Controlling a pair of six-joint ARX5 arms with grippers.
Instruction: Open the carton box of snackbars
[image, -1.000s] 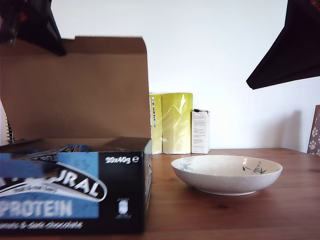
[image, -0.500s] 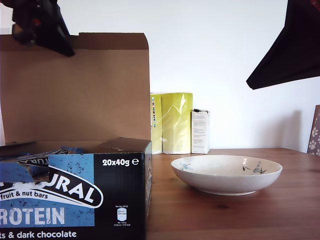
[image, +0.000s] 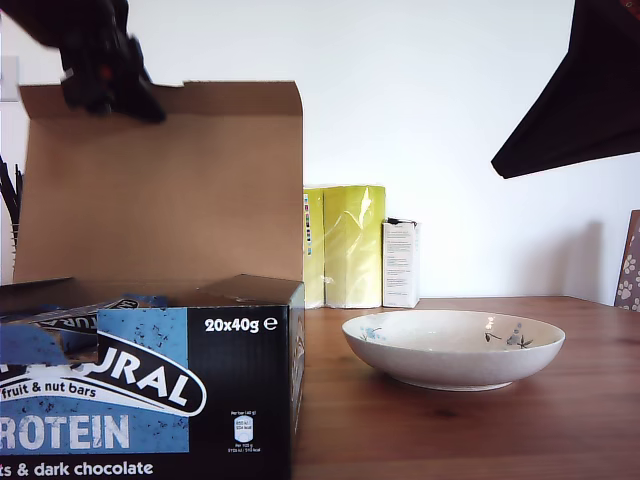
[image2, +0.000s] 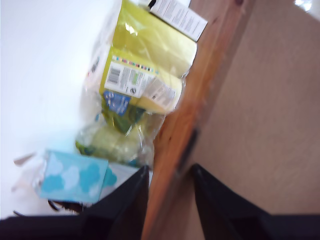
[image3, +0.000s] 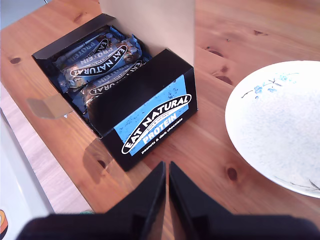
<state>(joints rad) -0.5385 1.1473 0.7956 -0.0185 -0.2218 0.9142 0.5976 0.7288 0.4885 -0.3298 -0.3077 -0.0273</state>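
The black carton box (image: 240, 380) with its blue front stands open at the exterior view's left, its brown lid (image: 180, 190) upright. Dark-wrapped snackbars (image3: 100, 60) lie inside; their ends show behind the front panel (image: 75, 318). My first gripper (image: 105, 75) is at the lid's top edge near the exterior view's left. In the first wrist view its fingers (image2: 167, 172) stand open astride the lid's edge (image2: 250, 125). My second gripper (image3: 166, 167) hangs shut and holds nothing, high over the table in front of the box (image3: 150, 115).
A white flowered bowl (image: 453, 347) sits on the wooden table (image: 450, 440) beside the box, and appears in the second wrist view (image3: 280, 120). Yellow packs (image: 343, 245) and a small white carton (image: 400, 263) stand at the wall. A blue-white tissue box (image2: 75, 177) lies behind the lid.
The box has shifted a little and the lid's top edge has dropped slightly. My first gripper moved rightward and down along that edge in the exterior view. The second arm has not moved.
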